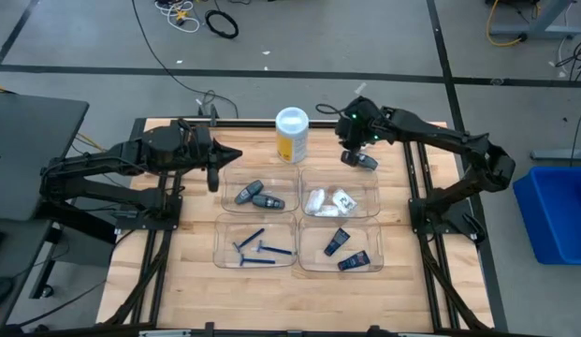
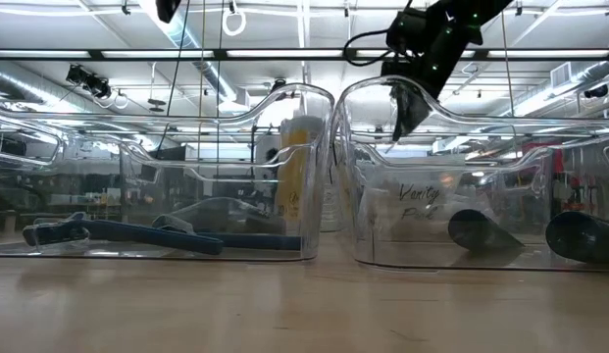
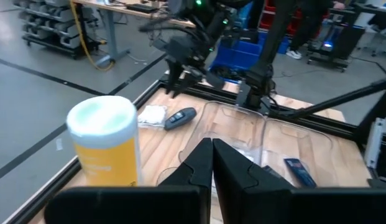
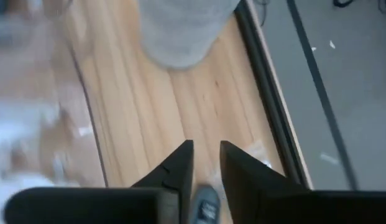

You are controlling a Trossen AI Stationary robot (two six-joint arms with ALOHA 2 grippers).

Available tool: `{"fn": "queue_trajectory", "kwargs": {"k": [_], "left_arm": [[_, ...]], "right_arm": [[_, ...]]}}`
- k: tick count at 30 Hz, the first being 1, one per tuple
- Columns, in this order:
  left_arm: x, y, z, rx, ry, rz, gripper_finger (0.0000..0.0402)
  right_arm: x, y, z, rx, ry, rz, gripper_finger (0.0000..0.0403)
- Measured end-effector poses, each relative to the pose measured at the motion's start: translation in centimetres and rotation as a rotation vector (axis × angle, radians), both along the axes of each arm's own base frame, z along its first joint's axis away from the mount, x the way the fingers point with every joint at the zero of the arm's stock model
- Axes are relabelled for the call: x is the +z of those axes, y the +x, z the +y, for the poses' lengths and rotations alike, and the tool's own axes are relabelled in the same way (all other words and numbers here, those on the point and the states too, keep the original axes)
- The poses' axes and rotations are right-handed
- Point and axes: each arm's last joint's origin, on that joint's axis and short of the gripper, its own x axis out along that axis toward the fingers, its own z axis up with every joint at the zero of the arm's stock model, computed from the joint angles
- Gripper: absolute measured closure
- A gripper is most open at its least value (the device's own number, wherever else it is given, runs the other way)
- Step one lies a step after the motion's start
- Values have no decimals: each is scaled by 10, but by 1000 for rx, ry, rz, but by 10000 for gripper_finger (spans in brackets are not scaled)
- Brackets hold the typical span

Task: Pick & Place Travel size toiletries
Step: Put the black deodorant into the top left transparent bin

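Four clear trays hold the sorted items: two grey oval sticks [image 1: 259, 196] far left, white packets [image 1: 329, 199] far right, blue razors [image 1: 260, 247] near left, dark blue tubes [image 1: 344, 251] near right. One more grey stick [image 1: 366, 161] [image 3: 180, 117] lies on the wood beyond the far right tray, with a white packet [image 3: 152, 115] beside it. My right gripper [image 1: 349, 155] [image 3: 179, 78] hovers well above that stick, open by a narrow gap [image 4: 206, 155], and the stick [image 4: 206, 208] shows through the gap. My left gripper [image 1: 213, 181] [image 3: 211, 158] is shut and empty high above the table.
The yellow canister with a white lid [image 1: 292, 136] [image 3: 109, 140] stands upright at the far edge, between the two arms. The wood beyond the far right tray lies below the right gripper [image 2: 404, 123]. A black frame rail [image 4: 267, 106] runs along the table's edge. Bare wood lies at the near edge.
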Motion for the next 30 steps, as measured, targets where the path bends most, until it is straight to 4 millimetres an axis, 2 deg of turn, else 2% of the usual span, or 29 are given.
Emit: {"fn": "queue_trajectory", "kwargs": {"k": [6,11,16,22,30], "left_arm": [[0,0,1,43,10,1,389],[0,-1,2,56,13,1,395],[0,-1,2,60,14,2,386],[0,-1,2,60,14,2,391],[0,-1,2,65,-7,0,391]], "right_arm": [[-10,-7,-1,126,-86,136,257],[-35,-13,1,218,-133,243,208],[-59,-17,3,220,-168,274,170],[-82,-22,6,279,-198,293,146],[-92,-23,6,286,-206,295,148]]}}
